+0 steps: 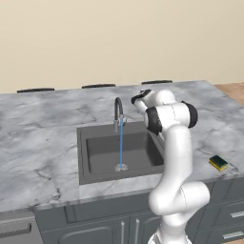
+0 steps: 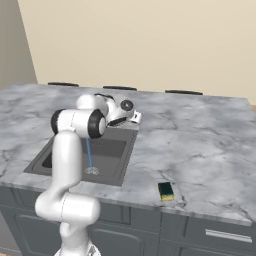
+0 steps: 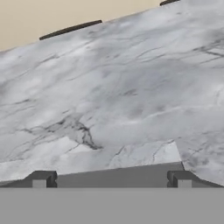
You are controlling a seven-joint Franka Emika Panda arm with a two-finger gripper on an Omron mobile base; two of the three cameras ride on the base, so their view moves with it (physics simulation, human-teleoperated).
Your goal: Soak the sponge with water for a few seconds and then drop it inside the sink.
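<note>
Left base view — one sponge point(image 1: 218, 162), one sink point(image 1: 84, 157)

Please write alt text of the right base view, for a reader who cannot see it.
A white robot arm stands before a dark grey sink where a thin blue water stream runs; a small yellow-and-green sponge lies untouched on the grey marble counter, right of the basin.

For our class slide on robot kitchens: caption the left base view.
Water runs into the sink while the sponge waits on the counter.
</note>
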